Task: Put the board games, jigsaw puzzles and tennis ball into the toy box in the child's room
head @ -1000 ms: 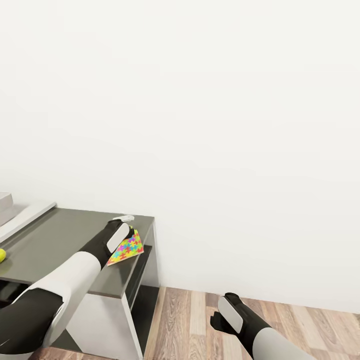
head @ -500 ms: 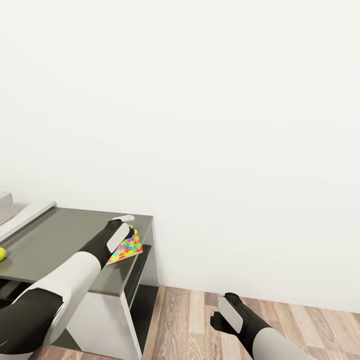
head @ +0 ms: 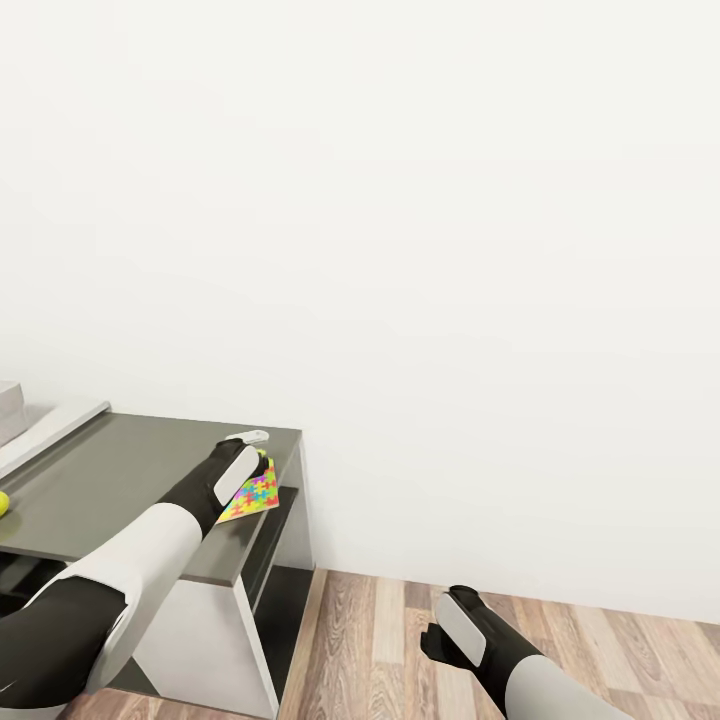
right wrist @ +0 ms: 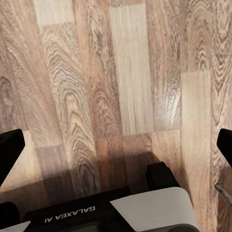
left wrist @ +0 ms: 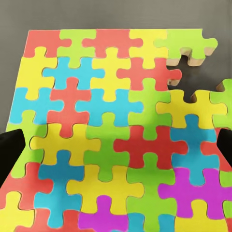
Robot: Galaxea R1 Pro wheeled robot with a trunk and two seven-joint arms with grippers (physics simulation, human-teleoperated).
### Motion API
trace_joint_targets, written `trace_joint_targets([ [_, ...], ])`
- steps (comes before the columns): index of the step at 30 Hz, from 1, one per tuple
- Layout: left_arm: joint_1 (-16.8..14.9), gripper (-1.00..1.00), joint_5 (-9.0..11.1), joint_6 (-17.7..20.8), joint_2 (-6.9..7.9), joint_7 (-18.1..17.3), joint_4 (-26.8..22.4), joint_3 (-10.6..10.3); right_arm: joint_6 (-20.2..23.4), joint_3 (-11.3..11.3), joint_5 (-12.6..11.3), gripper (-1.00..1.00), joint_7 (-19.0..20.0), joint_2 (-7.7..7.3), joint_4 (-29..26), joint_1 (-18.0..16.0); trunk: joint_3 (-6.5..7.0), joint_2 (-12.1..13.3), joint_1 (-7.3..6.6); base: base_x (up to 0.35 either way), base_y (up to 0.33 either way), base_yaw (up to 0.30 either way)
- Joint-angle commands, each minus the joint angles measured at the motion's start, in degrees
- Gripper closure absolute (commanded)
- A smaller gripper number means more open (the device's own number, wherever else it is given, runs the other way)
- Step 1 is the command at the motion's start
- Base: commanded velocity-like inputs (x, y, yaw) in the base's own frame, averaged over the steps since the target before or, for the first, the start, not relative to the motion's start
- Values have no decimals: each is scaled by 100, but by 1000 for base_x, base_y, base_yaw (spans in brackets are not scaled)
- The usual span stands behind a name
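**Left claw over puzzle, view slid sideways**

Your right claw (head: 432,640) hangs over the wood floor (right wrist: 121,72), fingers spread wide, holding nothing. Since a second ago your camera swung; the puzzle turned and shifted. Your left claw (head: 258,452) hovers wide open above the puzzle (left wrist: 116,140), which lies flat at the dark cabinet (head: 120,480) corner, skewed. A ball (head: 4,503) sits farther left.

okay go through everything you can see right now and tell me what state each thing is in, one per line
jigsaw puzzle: flat on the dark grey cabinet top, near its corner, some edge pieces missing.
left claw: open, fingers either side above the puzzle.
right claw: open, empty, over the wood floor.
tennis ball: resting on the cabinet top, apart from the puzzle.
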Motion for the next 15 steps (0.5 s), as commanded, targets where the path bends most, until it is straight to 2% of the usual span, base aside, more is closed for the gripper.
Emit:
trace_joint_targets([
  [1, 2, -100, 207, 4, 9, 37, -1, -45, 12, 43, -56, -100, -48, -5, -8, -5, -8, -2, 0, -1, -1, 0],
  [7, 2, -100, 207, 2, 8, 45, -2, -45, 12, 43, -56, -100, -48, -5, -8, -5, -8, -2, 0, -10, -4, 0],
  [15, 2, -100, 207, 4, 9, 55, 0, -46, 12, 45, -56, -100, -48, 0, -8, -5, -8, -2, 0, -89, -74, 0],
])
